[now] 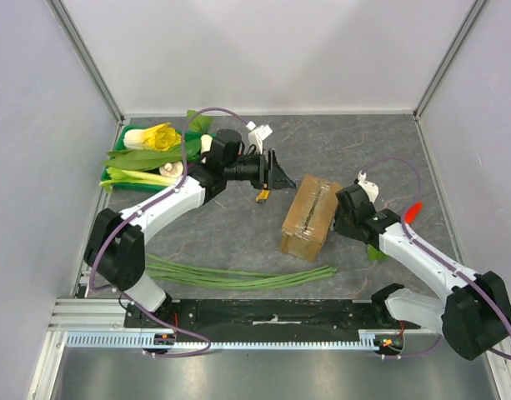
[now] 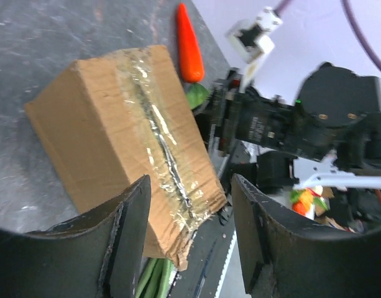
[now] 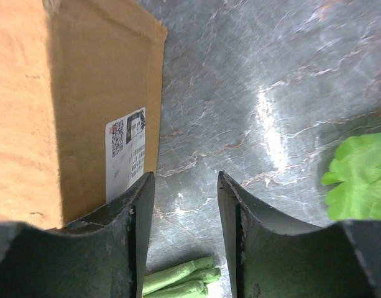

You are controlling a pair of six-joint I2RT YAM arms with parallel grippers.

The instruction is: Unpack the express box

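Cardboard express box (image 1: 311,218), taped shut, table (image 1: 230,229) centre toward right edge. Left gripper (image 1: 277,177) spread, near far side; right gripper (image 3: 183,180) spread beside labelled side.

Brown express box (image 1: 310,217), white label (image 3: 128,152).
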